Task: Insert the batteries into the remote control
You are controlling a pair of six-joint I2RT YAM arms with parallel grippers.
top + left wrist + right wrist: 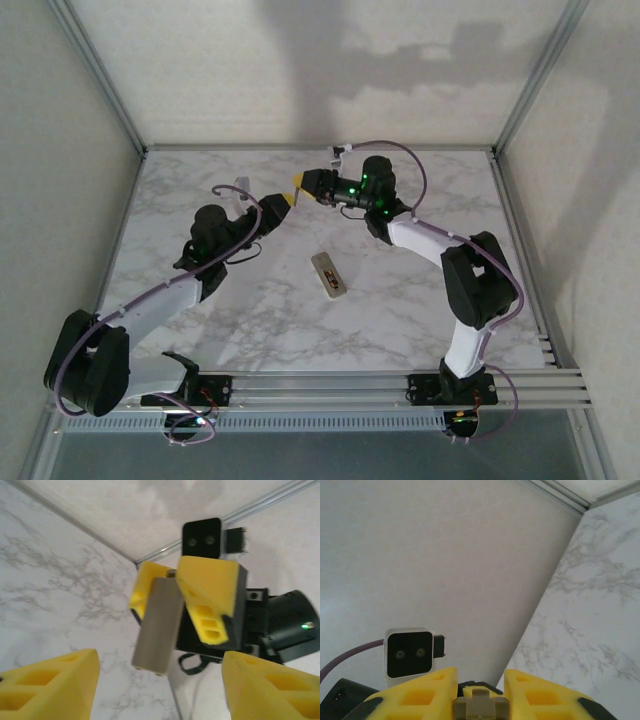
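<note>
A: Left gripper state?
B: Fingers spread wide, nothing between them. It's above the far middle of the marble table, nose to nose with the right gripper.
A: And the right?
B: Pinching a grey flat panel by one end. The free end points into the left gripper's gap, clear of both fingers.
A: Remote control?
B: Remote control lies flat mid-table, between the arms, nearer the bases than both grippers, untouched. The dark marks at its near end are too small to identify.
</note>
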